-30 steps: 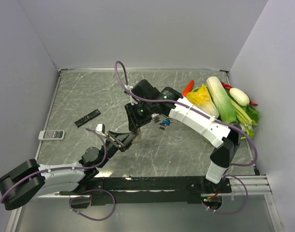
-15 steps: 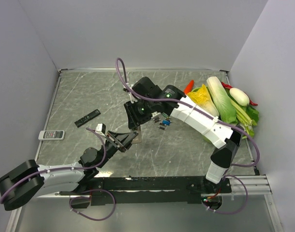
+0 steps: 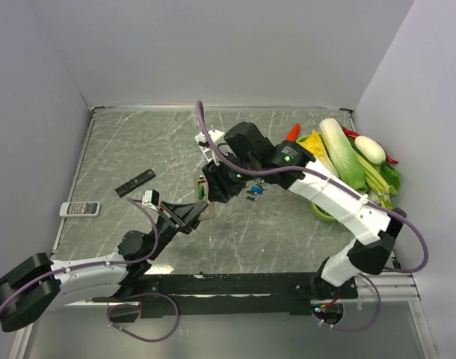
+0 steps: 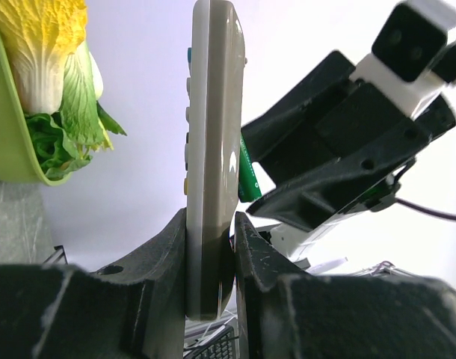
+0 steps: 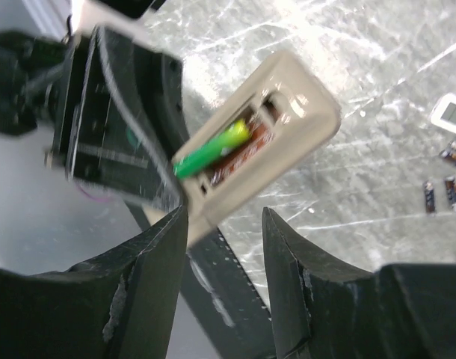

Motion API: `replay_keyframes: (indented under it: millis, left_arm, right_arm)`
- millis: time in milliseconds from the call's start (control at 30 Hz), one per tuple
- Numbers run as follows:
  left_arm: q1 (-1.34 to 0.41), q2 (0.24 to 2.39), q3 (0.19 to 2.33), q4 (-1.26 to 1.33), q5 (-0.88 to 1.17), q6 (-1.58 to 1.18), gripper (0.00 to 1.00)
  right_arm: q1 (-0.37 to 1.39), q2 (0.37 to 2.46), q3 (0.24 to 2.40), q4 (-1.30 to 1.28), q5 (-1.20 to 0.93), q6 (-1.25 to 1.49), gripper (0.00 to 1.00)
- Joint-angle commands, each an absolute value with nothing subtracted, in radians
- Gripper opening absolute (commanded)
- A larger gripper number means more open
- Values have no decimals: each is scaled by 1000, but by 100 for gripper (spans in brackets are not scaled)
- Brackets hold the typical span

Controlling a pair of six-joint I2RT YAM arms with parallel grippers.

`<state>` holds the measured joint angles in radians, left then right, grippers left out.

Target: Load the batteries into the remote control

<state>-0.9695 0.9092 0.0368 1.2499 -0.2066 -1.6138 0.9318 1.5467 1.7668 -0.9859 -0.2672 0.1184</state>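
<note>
My left gripper [image 3: 189,214] is shut on the grey-beige remote control [image 3: 206,209] and holds it off the table, edge-on in the left wrist view [image 4: 211,149]. Its open battery bay [image 5: 243,153] faces my right gripper [image 3: 213,188]. A green battery [image 5: 211,149] lies slanted in the bay with one end sticking out; it also shows in the left wrist view [image 4: 248,179]. My right gripper [image 5: 224,224] is open and empty, just in front of the remote's back. Several loose batteries [image 3: 252,191] lie on the table behind it.
A black remote [image 3: 134,182] and a small white remote [image 3: 80,209] lie at the left. Vegetables [image 3: 347,153] and a green bowl [image 3: 324,214] fill the right side. Grey walls close in the table on three sides.
My right arm's forearm has swung to the right and its wrist has shifted a little right. My left gripper has raised the remote slightly. The green battery now shows at the remote's top.
</note>
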Motion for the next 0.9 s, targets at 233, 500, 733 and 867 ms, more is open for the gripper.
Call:
replay_keyframes:
  millis: [233,500,733,867]
  left_arm:
    - [-969,870,-49,1304,-207,-1635,1]
    - [-969,842,-43,1247,-210,-1638,1]
    - [-971,818,-37,1201,-215,-1643,1]
    - [-969,808,-34,1186,-215,-1637,1]
  right_arm:
    - [931,1388,1649,-793,-445,-166,52]
    - [945,1423,1670,-764,-468,-233,50]
    - [962,1485,1710,-775,-443,-270,51]
    - [969,1511,1727,-769,-420,-284,53]
